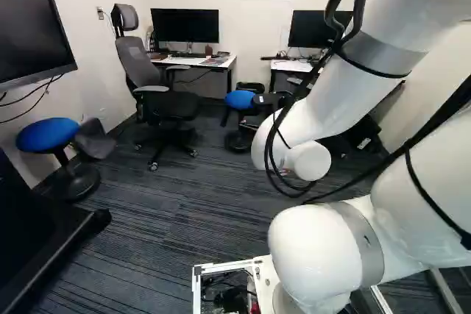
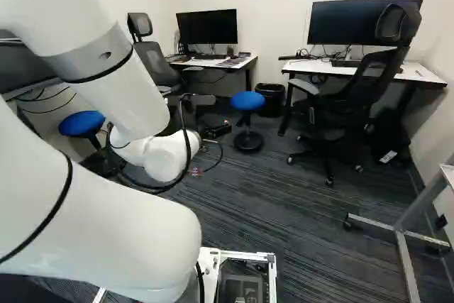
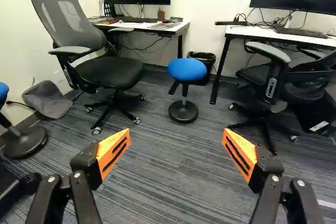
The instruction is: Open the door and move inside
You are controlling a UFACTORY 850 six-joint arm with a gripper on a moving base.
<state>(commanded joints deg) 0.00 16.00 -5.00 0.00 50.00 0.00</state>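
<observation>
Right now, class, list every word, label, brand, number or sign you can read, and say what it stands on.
Readable text: none.
White label on the dark object under the right desk: too small to read.
Coloured sheets on the left desk: any print is too small to read.

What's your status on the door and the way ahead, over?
Gripper open, nothing between its fingers. No door in view. Blue stool ahead between two chairs, possibly in the way if driving straight on.
</observation>
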